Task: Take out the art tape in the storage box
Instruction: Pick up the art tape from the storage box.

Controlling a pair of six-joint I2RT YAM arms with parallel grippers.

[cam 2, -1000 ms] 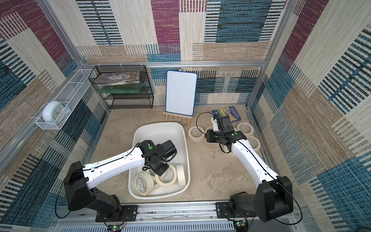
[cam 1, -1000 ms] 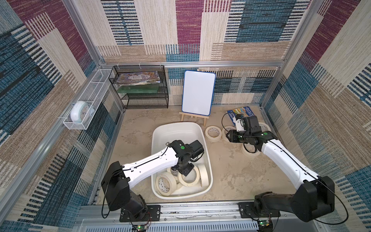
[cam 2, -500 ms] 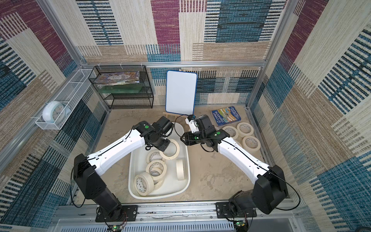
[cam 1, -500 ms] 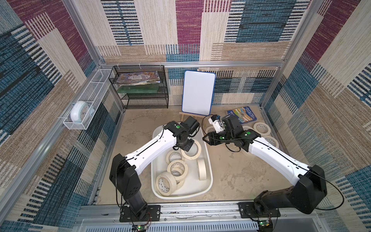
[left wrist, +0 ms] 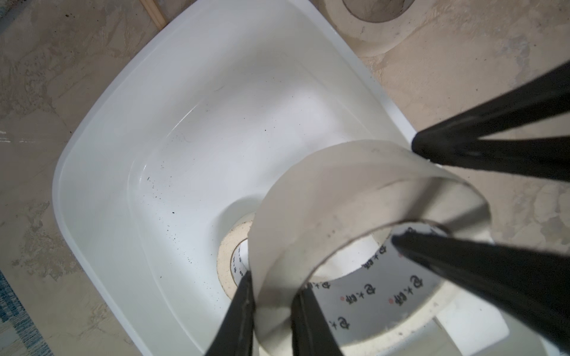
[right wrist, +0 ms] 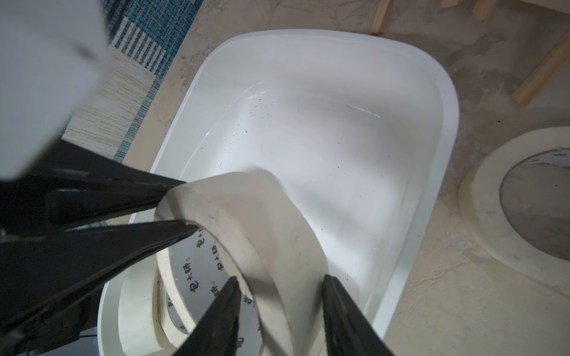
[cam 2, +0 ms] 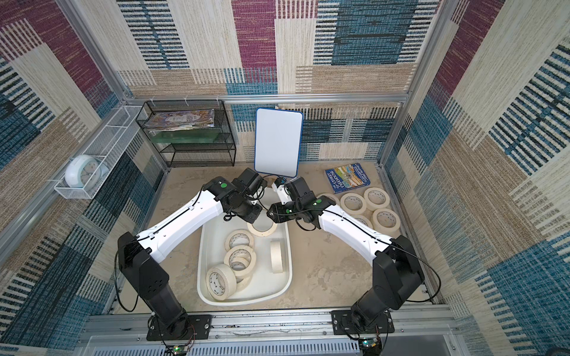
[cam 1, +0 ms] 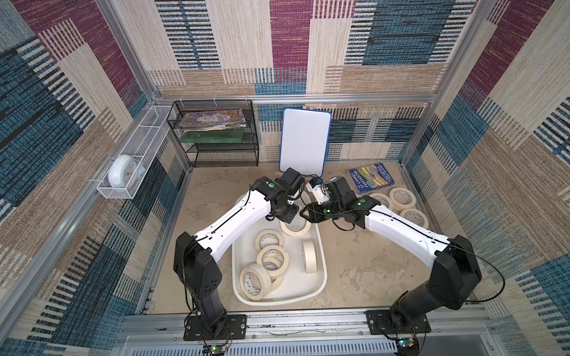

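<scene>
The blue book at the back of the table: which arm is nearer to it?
Right. The right arm has its wrist just beside the book; the left arm reaches in from the opposite side of the storage box, farther from it.

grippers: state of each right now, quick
Left gripper: shut on the wall of a cream masking-tape roll.
Right gripper: fingers astride the same roll; grip cannot be told.

"TREEHOUSE" on the blue book (cam 2: pixel 347 178); illegible dark characters inside the art tape (left wrist: pixel 398 297).
</scene>
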